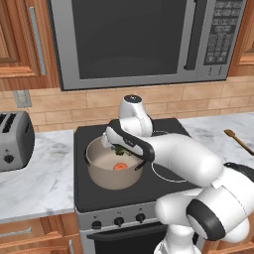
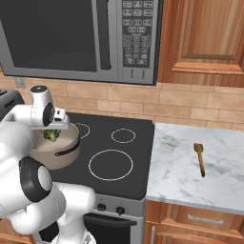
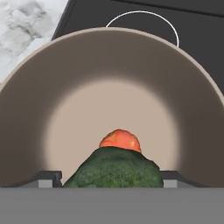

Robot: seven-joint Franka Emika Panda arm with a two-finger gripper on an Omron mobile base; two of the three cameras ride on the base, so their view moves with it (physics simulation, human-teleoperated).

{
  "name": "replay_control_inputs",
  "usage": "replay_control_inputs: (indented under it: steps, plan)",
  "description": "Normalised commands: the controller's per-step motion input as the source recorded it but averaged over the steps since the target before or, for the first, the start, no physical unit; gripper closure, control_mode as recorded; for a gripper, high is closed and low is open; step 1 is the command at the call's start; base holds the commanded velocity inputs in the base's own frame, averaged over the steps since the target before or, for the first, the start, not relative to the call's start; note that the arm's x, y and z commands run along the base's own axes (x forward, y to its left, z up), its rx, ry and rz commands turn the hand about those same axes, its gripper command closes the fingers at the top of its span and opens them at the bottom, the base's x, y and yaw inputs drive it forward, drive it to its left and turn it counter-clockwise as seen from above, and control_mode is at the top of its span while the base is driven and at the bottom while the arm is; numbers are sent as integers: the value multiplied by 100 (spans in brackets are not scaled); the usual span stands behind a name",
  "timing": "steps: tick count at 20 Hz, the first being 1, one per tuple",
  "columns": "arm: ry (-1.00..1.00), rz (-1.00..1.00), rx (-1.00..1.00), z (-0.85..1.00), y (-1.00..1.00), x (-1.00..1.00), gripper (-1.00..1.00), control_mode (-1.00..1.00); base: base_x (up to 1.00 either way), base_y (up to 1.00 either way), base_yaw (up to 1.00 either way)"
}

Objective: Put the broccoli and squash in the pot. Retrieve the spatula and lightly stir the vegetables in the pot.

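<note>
Broccoli (image 3: pixel 114 168) sits bottom center between the pincer's (image 3: pixel 112 177) spread-apart tips, squash (image 3: pixel 120 140) just above it in the pot (image 3: pixel 26 131).

Hand view close above pot (image 3: pixel 26 131).

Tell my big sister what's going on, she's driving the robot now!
Gripper: over the wide beige metal pot on the stove, jaws wide either side of the dark green lumpy broccoli; whether it's let go, I can't tell.
Small orange-red squash: already on the pot floor.
Slim wooden spatula: lying on the marble counter, right of the stove.
Left: finish dropping the broccoli, fetch the spatula, stir gently.
</note>
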Motion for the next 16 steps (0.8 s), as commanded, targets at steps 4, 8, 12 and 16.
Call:
replay_control_inputs:
  steps: [4,8,12,16]
  plan:
    - [0,0,0,0,1,0,-100,-100,0,0,0]
    - [5,0,0,0,0,0,-100,-100,0,0,0]
    - [4,0,0,0,0,0,-100,-100,0,0,0]
    - [2,0,0,1,0,0,-100,-100,0,0,0]
